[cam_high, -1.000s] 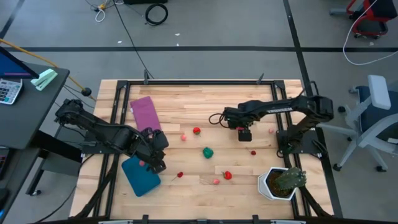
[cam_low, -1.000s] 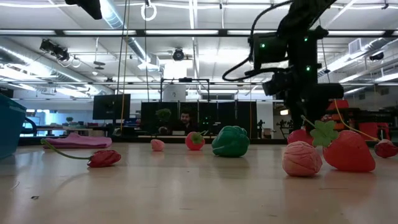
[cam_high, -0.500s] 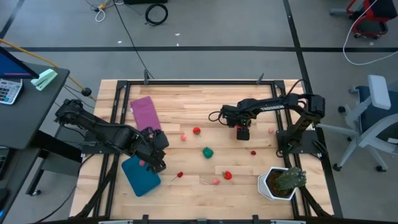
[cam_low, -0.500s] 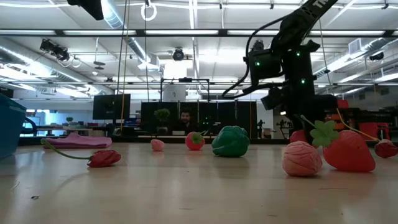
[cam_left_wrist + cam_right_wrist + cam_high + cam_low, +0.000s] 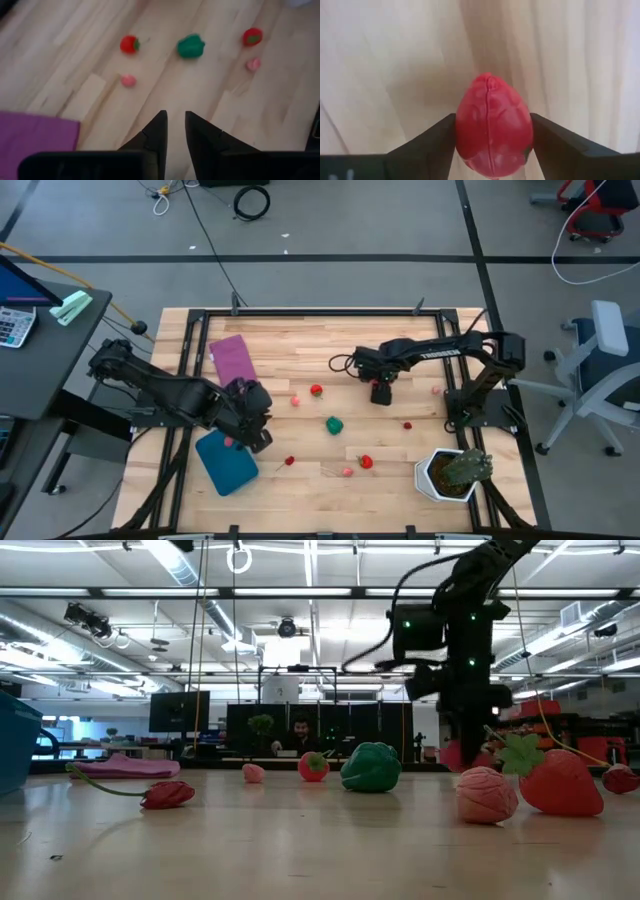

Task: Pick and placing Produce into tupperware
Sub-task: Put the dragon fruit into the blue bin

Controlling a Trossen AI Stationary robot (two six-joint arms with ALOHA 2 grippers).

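Note:
My right gripper (image 5: 381, 392) is near the table's middle, shut on a red egg-shaped toy fruit (image 5: 492, 131). Loose produce lies around it: a green pepper (image 5: 334, 424), a red fruit (image 5: 316, 390), a pink one (image 5: 295, 401), a strawberry (image 5: 366, 462) and several more. The teal tupperware (image 5: 225, 462) sits flat near the left front, with a pink piece (image 5: 228, 442) inside. My left gripper (image 5: 257, 435) hovers at the container's far right corner, empty, with its fingers (image 5: 175, 125) only narrowly open. My right gripper pinches the red fruit's two sides (image 5: 462, 135) between its fingers. It comes from above, pointing down. The fruit's pointed end sticks out past the fingertips. It hangs low over the wood (image 5: 455, 755); I cannot tell whether it clears the table.
A flat purple rectangle (image 5: 234, 360) lies beyond the tupperware. A spiky plant in a white pot (image 5: 455, 472) stands at the right front corner. A black frame (image 5: 320, 311) rims the table. Bare wood stretches along the far side.
My right gripper has moved a short way toward the table's left edge, closing around the red fruit. My left arm has shifted slightly above the tupperware's corner.

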